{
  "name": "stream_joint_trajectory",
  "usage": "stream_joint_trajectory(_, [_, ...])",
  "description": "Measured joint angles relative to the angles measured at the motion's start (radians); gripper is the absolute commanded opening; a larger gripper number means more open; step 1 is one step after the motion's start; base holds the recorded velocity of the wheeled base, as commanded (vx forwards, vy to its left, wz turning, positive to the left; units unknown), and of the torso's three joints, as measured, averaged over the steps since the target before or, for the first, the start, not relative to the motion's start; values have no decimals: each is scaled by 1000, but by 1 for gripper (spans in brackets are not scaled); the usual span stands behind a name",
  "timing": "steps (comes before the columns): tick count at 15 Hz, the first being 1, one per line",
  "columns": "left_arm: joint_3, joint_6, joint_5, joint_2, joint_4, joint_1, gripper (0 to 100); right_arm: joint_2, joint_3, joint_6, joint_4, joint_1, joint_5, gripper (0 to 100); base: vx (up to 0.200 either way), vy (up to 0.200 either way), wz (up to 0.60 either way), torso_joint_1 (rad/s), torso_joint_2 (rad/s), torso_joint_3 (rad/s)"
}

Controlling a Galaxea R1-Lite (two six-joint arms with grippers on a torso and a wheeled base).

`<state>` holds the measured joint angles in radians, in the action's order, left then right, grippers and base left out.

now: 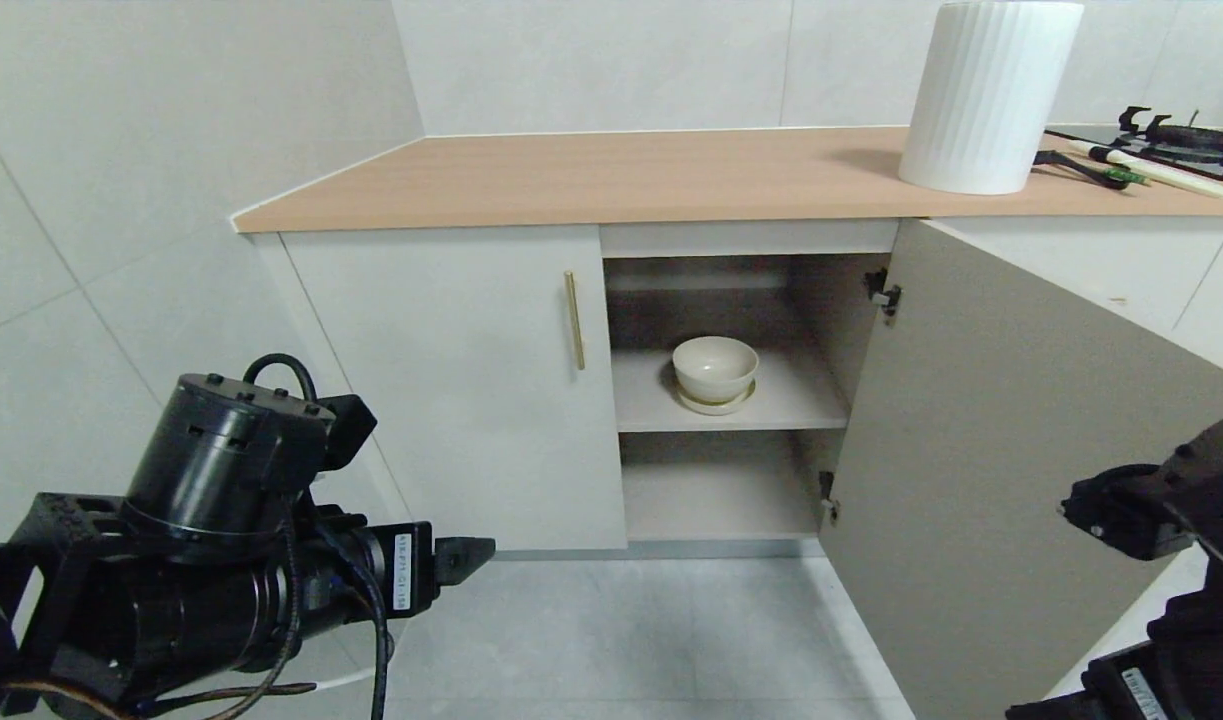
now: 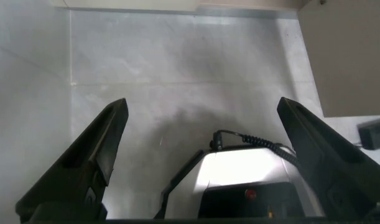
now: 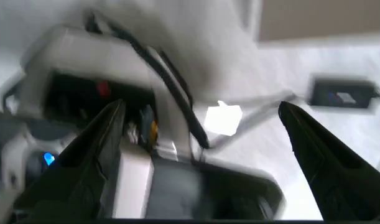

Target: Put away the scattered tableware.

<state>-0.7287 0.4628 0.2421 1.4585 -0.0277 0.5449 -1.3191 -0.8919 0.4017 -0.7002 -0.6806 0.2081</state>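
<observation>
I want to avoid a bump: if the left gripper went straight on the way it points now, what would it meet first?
The left gripper would probably meet the tiled floor first; the open cabinet door stands off to one side. Depth is unclear.

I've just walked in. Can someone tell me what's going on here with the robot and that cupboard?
Nothing is being held at this moment. A bowl sits on a small plate on the upper shelf of the cabinet, and one cabinet door stands open. The left gripper and right gripper are both open and empty, held low above the floor in front of the cabinet.
</observation>
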Motion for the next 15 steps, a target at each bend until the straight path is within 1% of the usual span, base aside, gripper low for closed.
stream_joint_trajectory(2, [0, 0, 0, 0, 1, 0, 100, 33, -37, 0, -86, -6, 11, 100, 0, -200, 0, 2, 5, 2])
stream_joint_trajectory(4, [0, 0, 0, 0, 1, 4, 100, 53, -49, 0, -96, -6, 37, 100, 0, 0, 0, 0, 0, 0])
stream_joint_trajectory(5, [1, 0, 0, 0, 1, 5, 100, 60, -49, 0, -98, -1, 70, 100, 0, 0, 0, 0, 0, 0])
stream_joint_trajectory(7, [1, 0, 0, 1, 1, 7, 100, 69, -50, 0, -99, 27, 127, 100, 0, 0, 0, 0, 0, 0])
stream_joint_trajectory(9, [2, 0, 1, 1, -1, 6, 100, 78, -54, -13, -99, 71, 134, 100, 0, 0, 0, 0, 0, 0])
stream_joint_trajectory(12, [2, 1, -1, 2, 0, 7, 100, 89, -66, -101, -92, 222, 138, 100, 0, 0, 0, 0, 0, 0])
stream_joint_trajectory(15, [2, 1, 0, 9, 0, 8, 100, 103, -71, -226, -51, 422, 123, 100, 0, 0, 0, 0, 0, 0])
